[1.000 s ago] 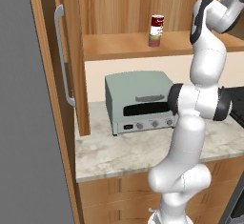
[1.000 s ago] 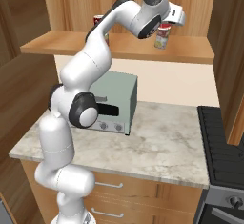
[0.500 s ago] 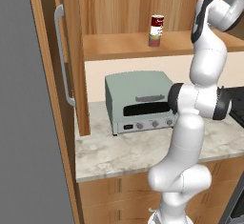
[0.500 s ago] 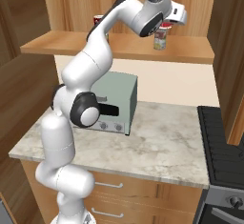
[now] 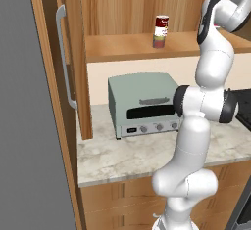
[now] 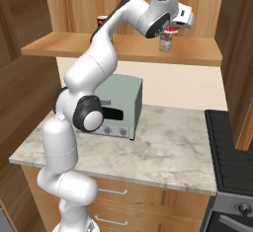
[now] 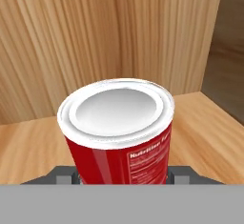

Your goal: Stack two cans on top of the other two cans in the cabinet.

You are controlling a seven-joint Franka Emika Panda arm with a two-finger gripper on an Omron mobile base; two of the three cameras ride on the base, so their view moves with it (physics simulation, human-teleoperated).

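Pinching red can (image 7: 117, 132) upright, gripper (image 7: 124, 174) at its 6 o'clock; axis vert.

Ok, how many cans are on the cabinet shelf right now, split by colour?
Red cans: 2
Greenish-grey cans: 0
Total: 2 cans
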